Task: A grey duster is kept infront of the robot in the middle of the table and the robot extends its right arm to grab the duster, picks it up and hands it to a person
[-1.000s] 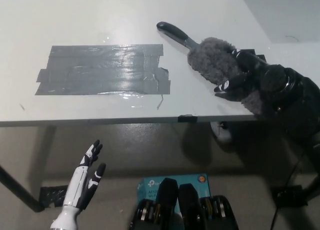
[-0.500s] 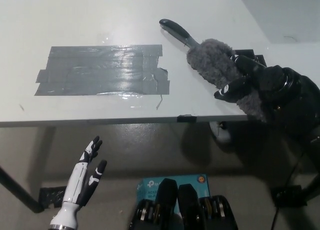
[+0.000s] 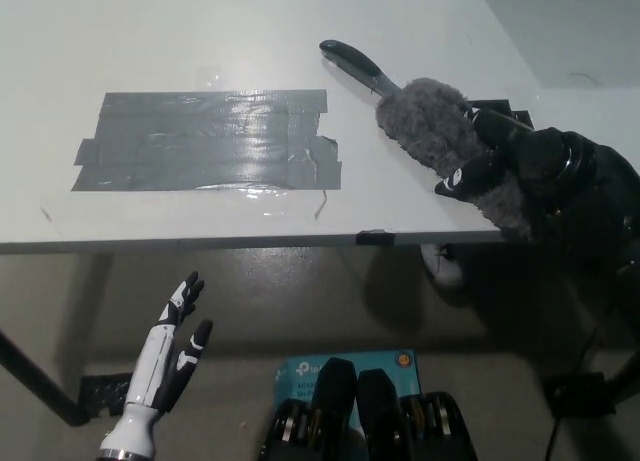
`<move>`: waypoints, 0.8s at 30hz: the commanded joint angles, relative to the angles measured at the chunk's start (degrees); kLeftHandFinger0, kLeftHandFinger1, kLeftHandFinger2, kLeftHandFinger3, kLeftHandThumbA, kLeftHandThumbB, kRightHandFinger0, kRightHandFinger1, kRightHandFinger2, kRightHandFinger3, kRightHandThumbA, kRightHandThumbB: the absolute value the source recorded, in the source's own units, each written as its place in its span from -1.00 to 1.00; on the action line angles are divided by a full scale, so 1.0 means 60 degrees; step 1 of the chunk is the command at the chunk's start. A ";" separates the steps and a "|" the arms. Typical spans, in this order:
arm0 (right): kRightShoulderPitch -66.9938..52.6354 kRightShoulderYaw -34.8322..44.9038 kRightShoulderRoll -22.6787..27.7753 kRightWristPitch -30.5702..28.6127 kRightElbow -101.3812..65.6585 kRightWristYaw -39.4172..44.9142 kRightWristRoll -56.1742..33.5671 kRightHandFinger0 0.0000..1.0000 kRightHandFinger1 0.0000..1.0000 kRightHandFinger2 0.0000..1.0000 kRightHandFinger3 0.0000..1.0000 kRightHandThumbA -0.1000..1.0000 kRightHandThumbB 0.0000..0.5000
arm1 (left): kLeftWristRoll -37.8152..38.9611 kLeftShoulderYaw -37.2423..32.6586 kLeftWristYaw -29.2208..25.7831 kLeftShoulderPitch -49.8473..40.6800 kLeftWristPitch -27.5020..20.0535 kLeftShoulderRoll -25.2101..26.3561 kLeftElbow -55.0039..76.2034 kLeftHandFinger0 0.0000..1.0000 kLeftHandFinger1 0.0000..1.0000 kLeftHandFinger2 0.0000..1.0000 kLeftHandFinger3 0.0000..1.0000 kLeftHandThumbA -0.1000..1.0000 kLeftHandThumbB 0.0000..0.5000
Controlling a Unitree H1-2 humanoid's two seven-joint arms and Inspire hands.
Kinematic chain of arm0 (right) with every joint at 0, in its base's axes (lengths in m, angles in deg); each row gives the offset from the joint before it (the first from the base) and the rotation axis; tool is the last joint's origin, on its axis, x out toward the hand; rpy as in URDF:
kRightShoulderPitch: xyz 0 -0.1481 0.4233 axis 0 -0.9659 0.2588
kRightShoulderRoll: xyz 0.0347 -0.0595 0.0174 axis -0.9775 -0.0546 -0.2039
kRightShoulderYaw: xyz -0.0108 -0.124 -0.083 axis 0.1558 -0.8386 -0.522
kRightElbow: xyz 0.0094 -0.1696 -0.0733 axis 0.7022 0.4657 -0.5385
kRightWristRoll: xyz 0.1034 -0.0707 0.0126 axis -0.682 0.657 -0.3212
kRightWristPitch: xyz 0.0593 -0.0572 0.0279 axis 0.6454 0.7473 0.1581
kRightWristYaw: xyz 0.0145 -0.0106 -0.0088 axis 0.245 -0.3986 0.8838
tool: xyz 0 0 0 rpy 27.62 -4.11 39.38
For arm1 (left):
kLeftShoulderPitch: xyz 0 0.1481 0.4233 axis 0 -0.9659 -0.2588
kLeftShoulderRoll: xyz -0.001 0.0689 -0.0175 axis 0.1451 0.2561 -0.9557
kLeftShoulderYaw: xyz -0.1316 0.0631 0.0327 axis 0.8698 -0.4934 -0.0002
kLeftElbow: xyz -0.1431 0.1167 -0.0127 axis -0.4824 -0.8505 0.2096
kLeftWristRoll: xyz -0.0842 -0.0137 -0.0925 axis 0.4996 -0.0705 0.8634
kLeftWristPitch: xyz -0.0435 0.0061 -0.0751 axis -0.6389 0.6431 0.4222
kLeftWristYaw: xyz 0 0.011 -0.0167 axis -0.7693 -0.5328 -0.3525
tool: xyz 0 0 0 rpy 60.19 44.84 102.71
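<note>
Grey duster gripped by black right hand at the bench's right edge.
Fluffy grey head, glossy black handle pointing up-left over the white bench; fingers wrap the lower end of the fluffy head, closed on it. Grey tape patch lies well left of the duster. White left hand rests below the bench edge at lower left, fingers spread, holding nothing. Versus half a second ago: duster and right hand almost unchanged, shifted slightly right; left hand much the same.
</note>
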 commanded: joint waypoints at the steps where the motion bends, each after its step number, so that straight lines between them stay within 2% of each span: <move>1: 0.0118 -0.0116 -0.0002 0.0029 0.0381 -0.0048 0.0200 1.00 1.00 1.00 1.00 1.00 0.76 | 0.0035 0.0064 -0.0042 0.0253 -0.0146 0.0102 0.0229 1.00 1.00 1.00 1.00 0.94 -0.03; 2: 0.0135 -0.0104 -0.0009 0.0058 0.0414 -0.0029 0.0201 1.00 1.00 1.00 1.00 0.98 0.72 | 0.0041 0.0061 -0.0036 0.0291 -0.0197 0.0118 0.0187 1.00 1.00 1.00 1.00 0.93 -0.04; 4: 0.0205 0.0030 -0.0114 0.0246 0.0655 -0.0139 0.0125 1.00 1.00 1.00 1.00 0.65 0.53 | 0.0071 0.0064 -0.0014 0.0299 -0.0199 0.0125 0.0197 1.00 1.00 1.00 1.00 0.93 -0.05; 5: 0.0224 0.0108 -0.0156 0.0300 0.0743 -0.0204 0.0076 1.00 1.00 1.00 1.00 0.59 0.50 | 0.0075 0.0063 -0.0008 0.0299 -0.0199 0.0128 0.0199 1.00 1.00 1.00 1.00 0.93 -0.05; 7: 0.0249 0.0226 -0.0183 0.0217 0.1051 -0.0262 -0.0022 1.00 0.98 0.92 1.00 -0.07 0.15 | 0.0074 0.0065 -0.0005 0.0297 -0.0185 0.0132 0.0198 1.00 1.00 1.00 1.00 0.93 -0.04; 8: 0.0272 0.0264 -0.0232 0.0352 0.1320 -0.0345 -0.0023 -0.43 -0.29 0.12 1.00 -0.42 0.12 | 0.0076 0.0074 -0.0004 0.0301 -0.0163 0.0140 0.0212 1.00 1.00 1.00 1.00 0.93 -0.03; 9: 0.0230 0.0060 -0.0239 0.0339 0.1483 -0.0418 0.0206 -0.67 -0.36 0.08 1.00 -0.71 0.14 | 0.0063 0.0074 -0.0014 0.0327 -0.0198 0.0151 0.0187 1.00 1.00 1.00 1.00 0.93 -0.03; 11: 0.0218 -0.0063 -0.0243 0.0334 0.1647 -0.0528 0.0362 -0.83 -0.42 -0.09 1.00 -0.97 0.18 | 0.0060 0.0066 -0.0010 0.0362 -0.0197 0.0143 0.0181 1.00 1.00 1.00 1.00 0.93 -0.03; 12: 0.0193 -0.0235 -0.0259 0.0276 0.1838 -0.0598 0.0515 -0.32 0.02 0.11 0.92 -1.00 -0.14 | 0.0108 0.0072 0.0025 0.0364 -0.0143 0.0141 0.0206 1.00 1.00 1.00 1.00 0.93 -0.03; 13: 0.0188 -0.0298 -0.0265 0.0238 0.1907 -0.0619 0.0562 -0.32 0.02 0.11 0.92 -1.00 -0.14 | 0.0127 0.0076 0.0041 0.0363 -0.0113 0.0142 0.0222 1.00 1.00 1.00 1.00 0.93 -0.03; 14: 0.0206 -0.0388 -0.0268 0.0149 0.1992 -0.0595 0.0606 -0.61 -0.30 -0.15 0.84 -1.00 -0.30 | 0.0126 0.0090 0.0039 0.0380 -0.0083 0.0150 0.0249 1.00 1.00 1.00 1.00 0.93 -0.03; 15: 0.0276 -0.0378 -0.0296 0.0048 0.2184 -0.0620 0.0559 -0.61 -0.38 -0.31 0.71 -1.00 -0.33 | 0.0099 0.0101 0.0021 0.0420 -0.0116 0.0178 0.0235 1.00 1.00 1.00 1.00 0.94 -0.03; 16: 0.0324 -0.0396 -0.0311 0.0017 0.2296 -0.0646 0.0559 -0.70 -0.44 -0.34 0.72 -1.00 -0.34 | 0.0072 0.0097 0.0017 0.0458 -0.0152 0.0201 0.0203 1.00 1.00 1.00 1.00 0.95 -0.04; 17: 0.0337 -0.0469 -0.0305 0.0009 0.2298 -0.0637 0.0620 -0.38 -0.13 -0.14 0.68 -1.00 -0.39 | 0.0070 0.0097 0.0011 0.0478 -0.0188 0.0205 0.0163 1.00 1.00 1.00 1.00 0.95 -0.05; 18: 0.0339 -0.0566 -0.0290 -0.0014 0.2272 -0.0597 0.0702 -0.37 -0.11 -0.10 0.74 -1.00 -0.42 | 0.0069 0.0096 0.0007 0.0490 -0.0198 0.0204 0.0129 1.00 1.00 1.00 1.00 0.96 -0.02; 19: 0.0344 -0.0594 -0.0286 -0.0021 0.2268 -0.0573 0.0718 -0.05 0.15 0.12 0.75 -1.00 -0.42 | 0.0063 0.0093 0.0004 0.0495 -0.0203 0.0203 0.0113 1.00 1.00 1.00 1.00 0.97 -0.01; 20: 0.0361 -0.0619 -0.0289 -0.0038 0.2300 -0.0563 0.0710 -0.02 0.15 0.12 0.75 -1.00 -0.42 | 0.0056 0.0089 -0.0001 0.0502 -0.0207 0.0202 0.0094 1.00 1.00 1.00 1.00 0.97 -0.01; 21: 0.0371 -0.0616 -0.0294 -0.0071 0.2321 -0.0576 0.0677 -0.23 -0.02 0.02 0.85 -1.00 -0.45 | 0.0088 0.0098 -0.0004 0.0501 -0.0208 0.0189 0.0085 1.00 1.00 1.00 1.00 0.97 0.01; 22: 0.0374 -0.0607 -0.0301 -0.0080 0.2330 -0.0598 0.0660 -0.33 -0.09 -0.02 1.00 -1.00 -0.45 | 0.0090 0.0101 -0.0009 0.0497 -0.0188 0.0181 0.0099 1.00 1.00 1.00 1.00 0.98 0.02; 23: 0.0369 -0.0613 -0.0307 -0.0081 0.2281 -0.0643 0.0660 -0.66 -0.33 -0.22 1.00 -1.00 -0.45 | 0.0061 0.0100 -0.0030 0.0505 -0.0199 0.0185 0.0093 1.00 1.00 1.00 1.00 0.98 0.02; 24: 0.0374 -0.0614 -0.0312 -0.0067 0.2273 -0.0662 0.0659 -0.64 -0.27 -0.23 1.00 -1.00 -0.44 | 0.0050 0.0100 -0.0035 0.0509 -0.0202 0.0188 0.0094 1.00 1.00 1.00 1.00 0.98 0.01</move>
